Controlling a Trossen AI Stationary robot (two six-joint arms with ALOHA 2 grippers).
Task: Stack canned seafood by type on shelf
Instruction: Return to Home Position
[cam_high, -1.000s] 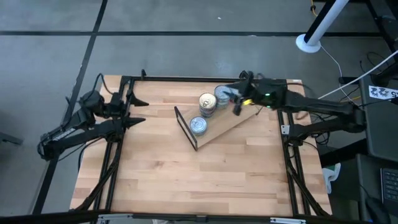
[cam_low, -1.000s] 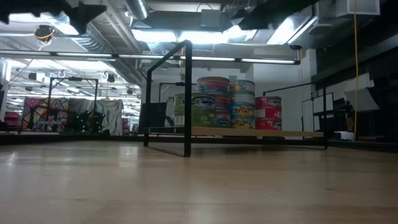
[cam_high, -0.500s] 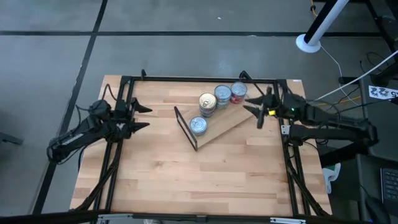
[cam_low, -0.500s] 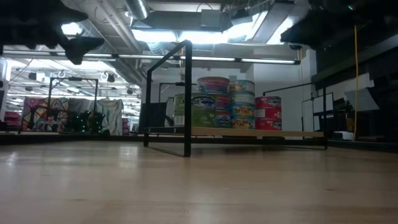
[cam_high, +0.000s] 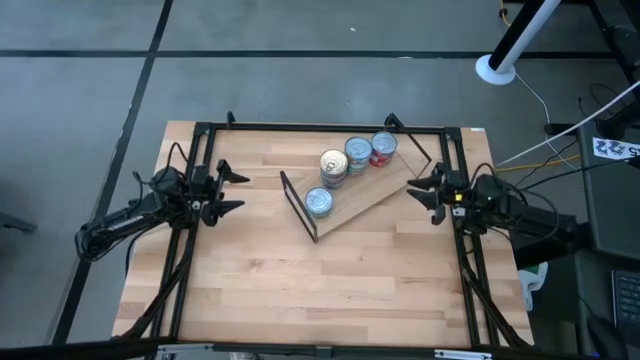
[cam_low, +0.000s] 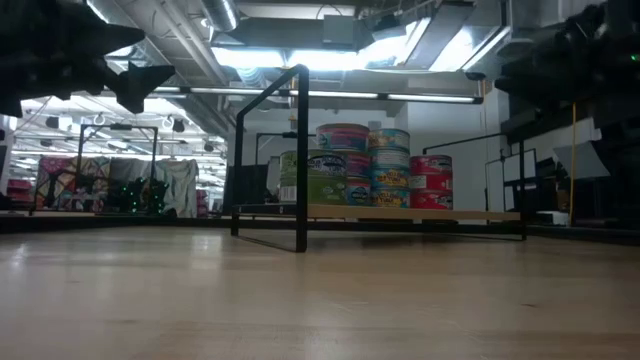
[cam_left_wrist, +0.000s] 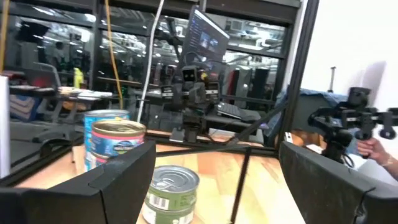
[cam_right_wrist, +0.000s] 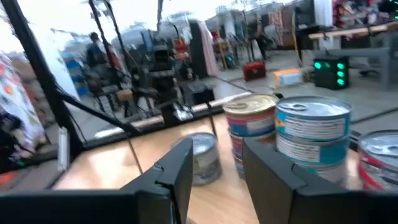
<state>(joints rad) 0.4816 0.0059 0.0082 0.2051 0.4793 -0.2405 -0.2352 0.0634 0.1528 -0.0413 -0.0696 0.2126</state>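
Note:
The shelf (cam_high: 372, 194) is a light-wood board with black wire end frames, lying aslant on the table's far middle. The canned seafood stands on it in several stacks: one (cam_high: 333, 166), one (cam_high: 358, 153), a red-sided stack (cam_high: 383, 147) and a green-sided stack (cam_high: 318, 202). The low view shows the tall stacks (cam_low: 343, 165) and the red stack (cam_low: 431, 181). My left gripper (cam_high: 238, 191) hovers open at the table's left, pointing at the shelf. My right gripper (cam_high: 418, 190) is open at the shelf's right end, with nothing between its fingers (cam_right_wrist: 278, 172).
Black frame rails run along the table's left edge (cam_high: 190, 250), right edge (cam_high: 468, 270) and far edge (cam_high: 320, 127). Bare tabletop (cam_high: 320, 290) lies in front of the shelf. A white pole base (cam_high: 495, 68) stands on the floor beyond the far right corner.
My right gripper has drawn back from over the shelf's far end toward the table's right edge, sinking and rolling level. My left gripper has sunk at the table's left. The tins have stayed where they were.

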